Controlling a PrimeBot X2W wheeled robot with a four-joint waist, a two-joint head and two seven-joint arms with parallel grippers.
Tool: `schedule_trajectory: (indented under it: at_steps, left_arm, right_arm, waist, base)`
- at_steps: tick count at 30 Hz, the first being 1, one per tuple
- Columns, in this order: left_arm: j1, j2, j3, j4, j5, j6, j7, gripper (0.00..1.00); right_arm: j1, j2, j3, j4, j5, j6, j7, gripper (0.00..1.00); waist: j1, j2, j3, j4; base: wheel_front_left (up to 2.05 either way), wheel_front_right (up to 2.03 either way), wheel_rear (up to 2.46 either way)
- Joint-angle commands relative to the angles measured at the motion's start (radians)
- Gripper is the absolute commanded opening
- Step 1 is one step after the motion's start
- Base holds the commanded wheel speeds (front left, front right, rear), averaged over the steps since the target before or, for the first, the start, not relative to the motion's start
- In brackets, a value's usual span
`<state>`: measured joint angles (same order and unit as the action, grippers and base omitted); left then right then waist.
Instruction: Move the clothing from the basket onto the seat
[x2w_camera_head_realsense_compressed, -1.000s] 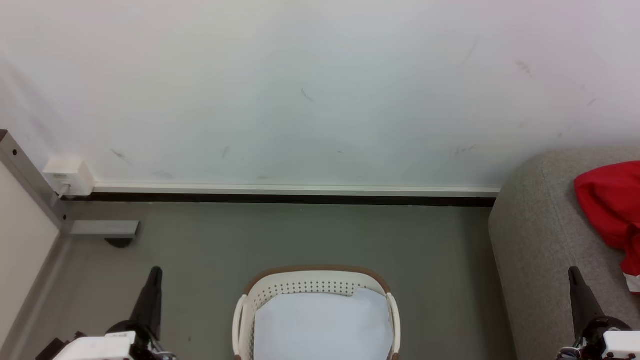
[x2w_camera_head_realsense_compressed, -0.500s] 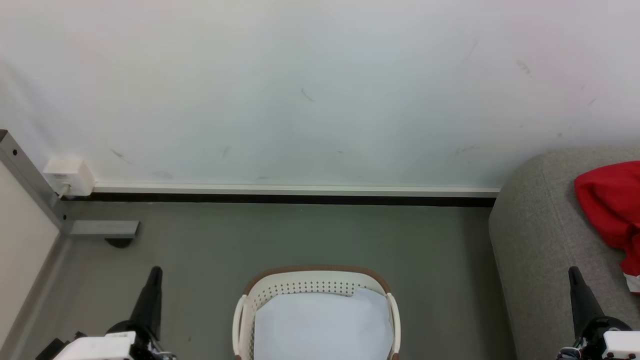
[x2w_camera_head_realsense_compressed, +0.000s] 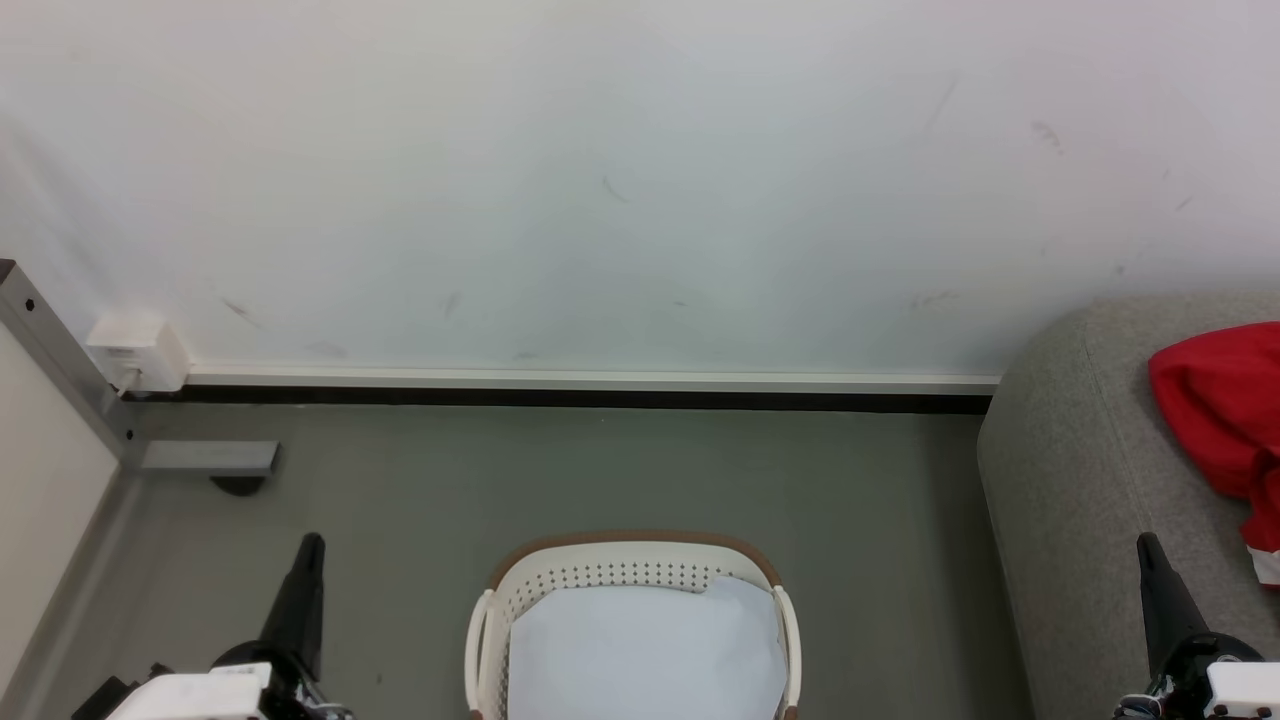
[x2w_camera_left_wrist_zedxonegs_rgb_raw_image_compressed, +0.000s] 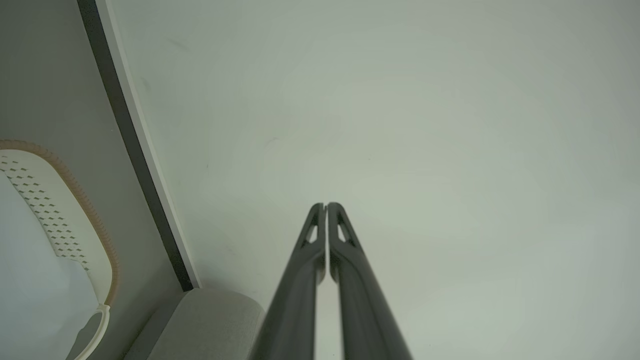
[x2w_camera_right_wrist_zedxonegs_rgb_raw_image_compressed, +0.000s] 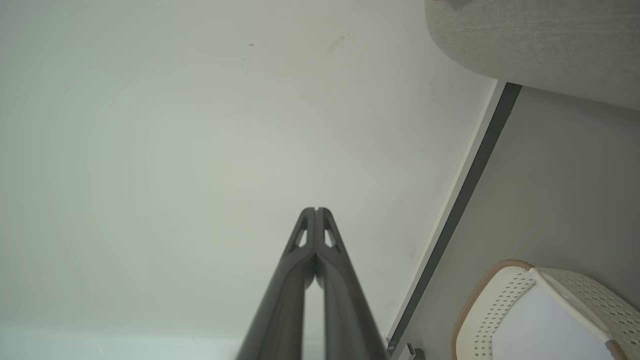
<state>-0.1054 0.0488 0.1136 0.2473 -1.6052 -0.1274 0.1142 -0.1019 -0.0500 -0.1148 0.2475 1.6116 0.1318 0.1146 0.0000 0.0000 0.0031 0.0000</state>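
While the left gripper (x2w_camera_left_wrist_zedxonegs_rgb_raw_image_compressed: 325, 205) and right gripper (x2w_camera_right_wrist_zedxonegs_rgb_raw_image_compressed: 316, 209) both have their fingers pressed together with nothing in them, they point at the wall (x2w_camera_head_realsense_compressed: 640, 200). The clothing (x2w_camera_head_realsense_compressed: 1220, 410) is a bunched red heap on the seat (x2w_camera_head_realsense_compressed: 1080, 480), far right. The basket (x2w_camera_head_realsense_compressed: 630, 545) sits near, centre, with a white sheet (x2w_camera_head_realsense_compressed: 645, 650) in it. Head view catches the red heap; the wrist views show the touching fingertips up close.

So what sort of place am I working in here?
Probably an indoor living or laundry corner, maybe a mock-up: a large grey woven-fabric upholstered seat with a bright red garment on it, a cream-white perforated plastic laundry basket on the grey floor, and a scuffed white wall.
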Motion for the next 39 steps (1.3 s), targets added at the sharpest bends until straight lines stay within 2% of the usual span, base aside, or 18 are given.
schedule_trajectory:
  at_steps: [1,39]
  left_arm:
    - [-0.007,0.002,0.002,-0.004,-0.014,-0.007,0.004,0.0]
    - [-0.007,0.002,0.002,-0.004,-0.014,-0.006,0.004,0.0]
  right_arm:
    - [-0.012,0.001,-0.004,-0.006,0.001,-0.002,0.004,0.0]
    - [-0.012,0.001,-0.003,-0.006,0.002,-0.002,0.003,0.0]
  waist:
    - [0.0,0.0,0.0,0.0]
    - [0.0,0.0,0.0,0.0]
  base:
    - [0.0,0.0,0.0]
    - [0.0,0.0,0.0]
